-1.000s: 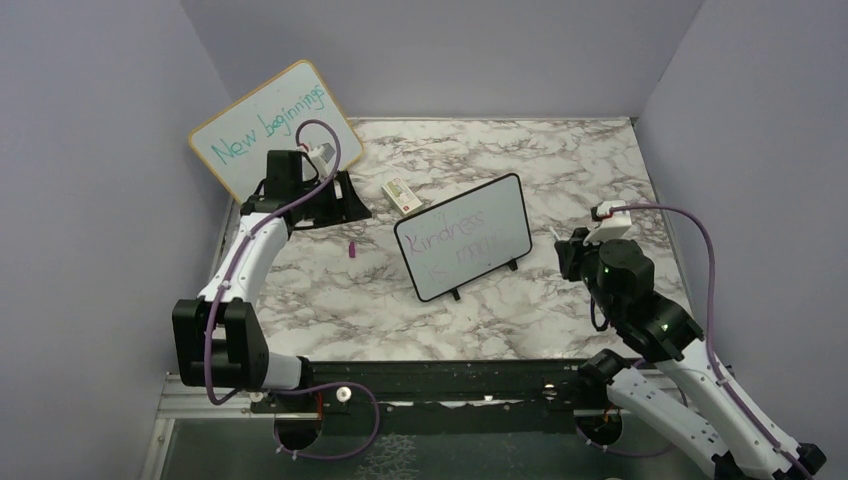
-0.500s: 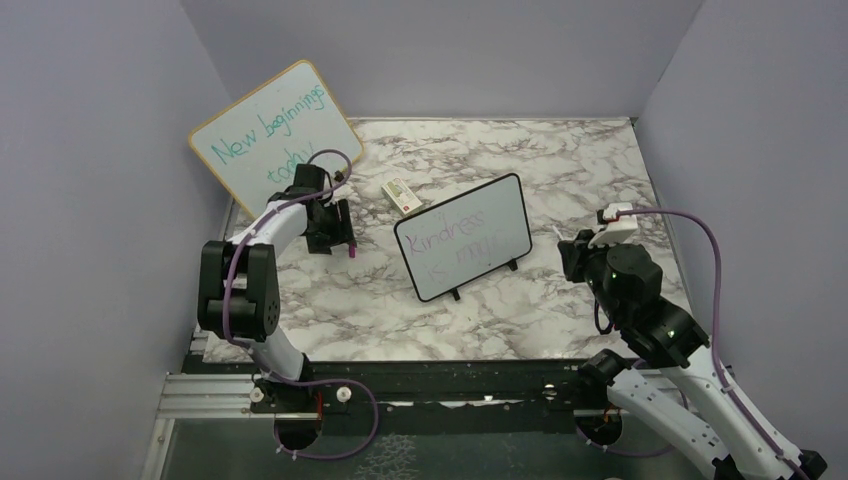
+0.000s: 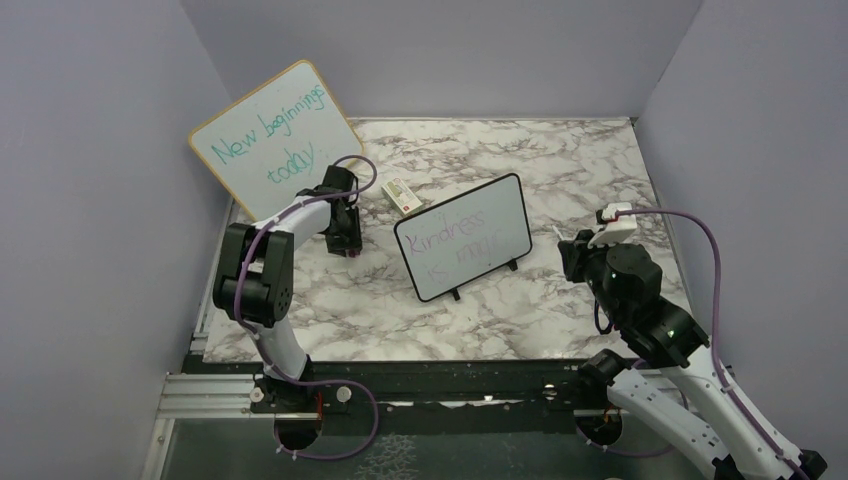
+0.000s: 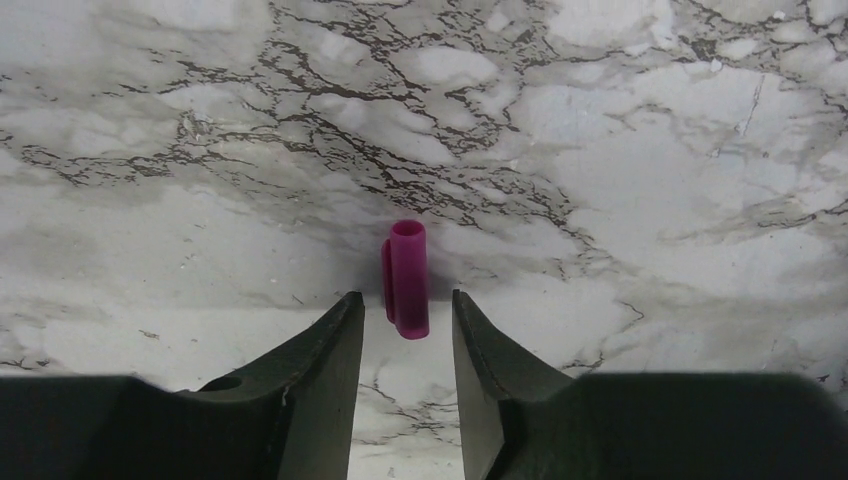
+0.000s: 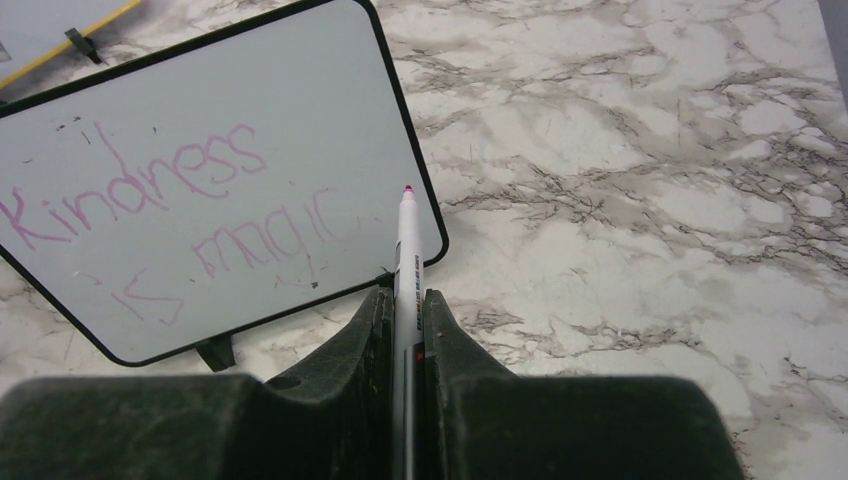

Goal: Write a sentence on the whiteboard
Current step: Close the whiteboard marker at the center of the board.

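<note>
Whiteboard (image 3: 463, 238): small black-framed rounded rectangle, pink "Kindness is magic" (image 5: 175, 205).
Right end effector (image 5: 405, 297): I see white marker (image 5: 406, 240) clamped.
Left end effector (image 4: 406, 297): parted around magenta cap (image 4: 407, 270).

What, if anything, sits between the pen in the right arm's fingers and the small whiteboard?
Nothing visible. The right fingers grip the pen, tip toward the whiteboard, and only bare marble table lies between them.
</note>
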`<state>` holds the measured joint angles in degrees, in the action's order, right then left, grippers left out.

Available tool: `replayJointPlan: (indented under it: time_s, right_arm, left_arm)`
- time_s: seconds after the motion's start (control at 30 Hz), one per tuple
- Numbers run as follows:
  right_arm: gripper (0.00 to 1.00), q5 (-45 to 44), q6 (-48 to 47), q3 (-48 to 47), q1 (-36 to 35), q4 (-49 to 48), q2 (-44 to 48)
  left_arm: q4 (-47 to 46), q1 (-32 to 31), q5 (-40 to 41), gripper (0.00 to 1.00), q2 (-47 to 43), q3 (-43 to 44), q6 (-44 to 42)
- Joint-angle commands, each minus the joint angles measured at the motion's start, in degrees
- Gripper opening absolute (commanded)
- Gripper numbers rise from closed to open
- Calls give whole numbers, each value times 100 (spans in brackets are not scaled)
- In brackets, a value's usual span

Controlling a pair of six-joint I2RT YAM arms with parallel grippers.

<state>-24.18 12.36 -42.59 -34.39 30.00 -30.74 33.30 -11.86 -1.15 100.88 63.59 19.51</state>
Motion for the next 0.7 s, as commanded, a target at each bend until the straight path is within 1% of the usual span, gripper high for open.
replayJointPlan:
  time_s: [0.0, 0.07, 0.1, 0.13, 0.2, 0.27, 0.33, 0.37, 0.43, 0.67]
  right_arm:
    - [0, -117, -75, -37, 10, 23, -17]
    - [0, -128, -76, -32, 10, 22, -20]
    - [0, -130, -80, -36, 11, 22, -27]
    - [0, -136, -84, -36, 5, 22, -28]
    - [0, -139, -85, -40, 11, 21, -37]
    - [0, -127, -89, -44, 5, 20, -51]
    - [0, -113, -100, -40, 11, 24, -55]
    - [0, -93, -102, -39, 10, 16, -59]
    - [0, -43, -118, -42, 11, 2, -63]
    - [0, 291, -237, -53, 10, -45, -28]
  left_arm:
    - [140, -1, 377, 36, 195, 162, 58]
    - [167, -8, 396, 33, 248, 159, 53]
    - [175, -16, 396, 30, 274, 154, 47]
    - [185, -22, 407, 25, 300, 154, 37]
    - [221, -35, 402, 21, 341, 153, 19]
    - [266, -51, 345, 9, 348, 132, -19]
    - [297, -53, 305, 6, 282, 79, -58]
    - [294, -54, 286, 2, 208, 42, -89]
    - [297, -54, 254, 0, 40, -7, -190]
    - [316, -58, 174, 0, -876, -84, -733]
